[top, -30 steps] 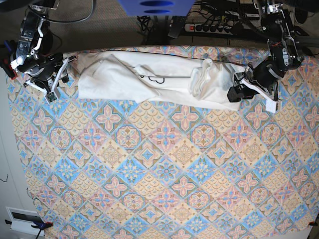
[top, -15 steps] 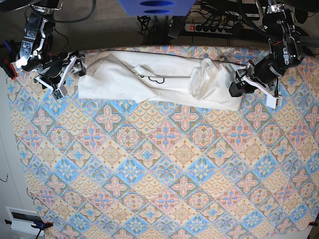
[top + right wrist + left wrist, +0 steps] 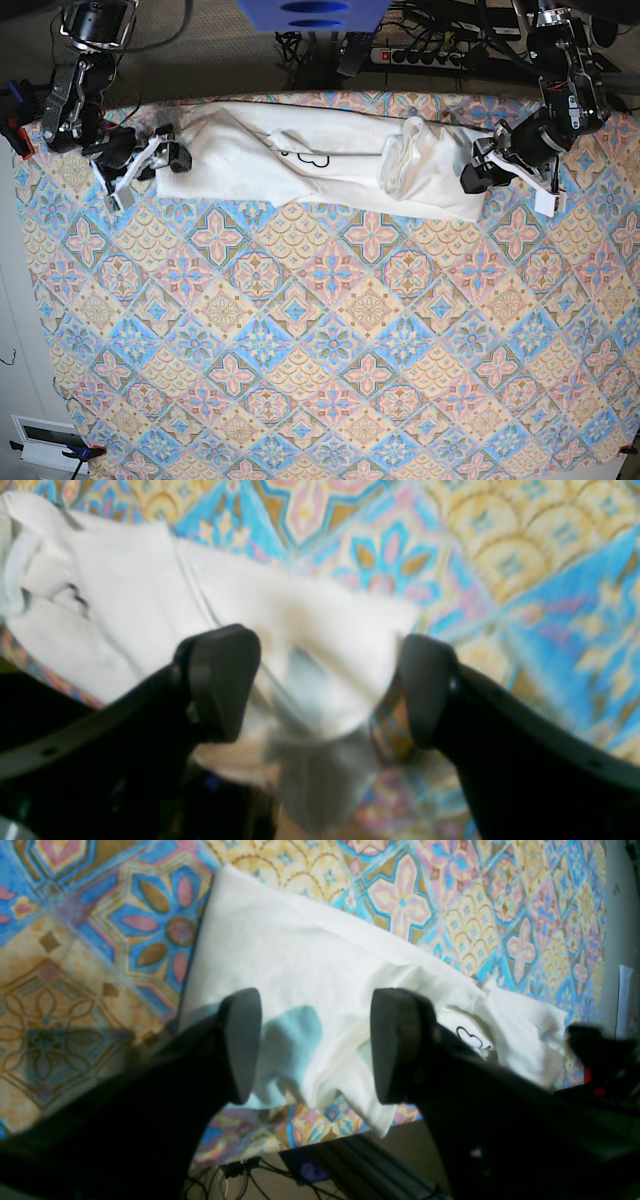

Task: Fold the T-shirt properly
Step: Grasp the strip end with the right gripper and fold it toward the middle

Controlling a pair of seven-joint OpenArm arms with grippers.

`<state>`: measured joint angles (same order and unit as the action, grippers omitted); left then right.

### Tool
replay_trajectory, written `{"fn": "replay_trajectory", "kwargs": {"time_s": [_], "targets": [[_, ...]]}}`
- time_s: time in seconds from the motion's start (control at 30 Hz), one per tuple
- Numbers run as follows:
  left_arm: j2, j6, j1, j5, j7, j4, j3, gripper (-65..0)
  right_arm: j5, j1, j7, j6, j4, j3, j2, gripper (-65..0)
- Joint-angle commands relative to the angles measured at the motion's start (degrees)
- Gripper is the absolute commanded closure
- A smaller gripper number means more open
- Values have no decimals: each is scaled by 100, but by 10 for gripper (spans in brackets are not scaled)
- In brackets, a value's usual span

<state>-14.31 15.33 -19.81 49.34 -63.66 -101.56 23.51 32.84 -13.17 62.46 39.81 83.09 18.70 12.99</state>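
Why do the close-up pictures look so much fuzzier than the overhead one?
Right wrist view: the T-shirt and cloth are smeared by blur, with dark fingers looming soft. Left wrist view: sharper, though its fingers cast a bluish shadow on the shirt. Base view: evenly lit and crisp.

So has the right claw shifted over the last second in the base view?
Yes. The right claw has moved along the patterned cloth toward the T-shirt; it now stands open at the shirt's end.
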Motion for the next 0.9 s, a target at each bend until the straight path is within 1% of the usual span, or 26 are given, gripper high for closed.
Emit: {"fn": "replay_trajectory", "kwargs": {"time_s": [0.0,0.07,0.17,0.33,0.4,0.5,0.57,0.8,0.87], "targets": [[-60,45,25,99,85,-82,36,-351,52,20,-35,19,-23,25,68,-457],[-60,45,25,99,85,-82,36,-351,43,178,-35,19,-164,25,68,-457],[-60,45,43,99,85,-82,36,-351,43,240,-175,19,-410,7,41,-457],[-60,45,25,99,85,-82,36,-351,43,214,-184,19,-718,-2,32,-456],[-60,45,43,99,85,-82,36,-351,43,214,-184,19,-770,-2,32,-446],[-60,45,104,99,85,-82,36,-351,52,170,-131,19,-753,-19,32,-392],[-60,45,104,99,85,-82,36,-351,61,38,-131,19,-735,-142,32,-352],[-60,45,131,99,85,-82,36,-351,606,3,-131,19,-735,-573,32,-254],[-60,45,131,99,85,-82,36,-351,738,3,-131,19,-735,-591,32,-205]]}}
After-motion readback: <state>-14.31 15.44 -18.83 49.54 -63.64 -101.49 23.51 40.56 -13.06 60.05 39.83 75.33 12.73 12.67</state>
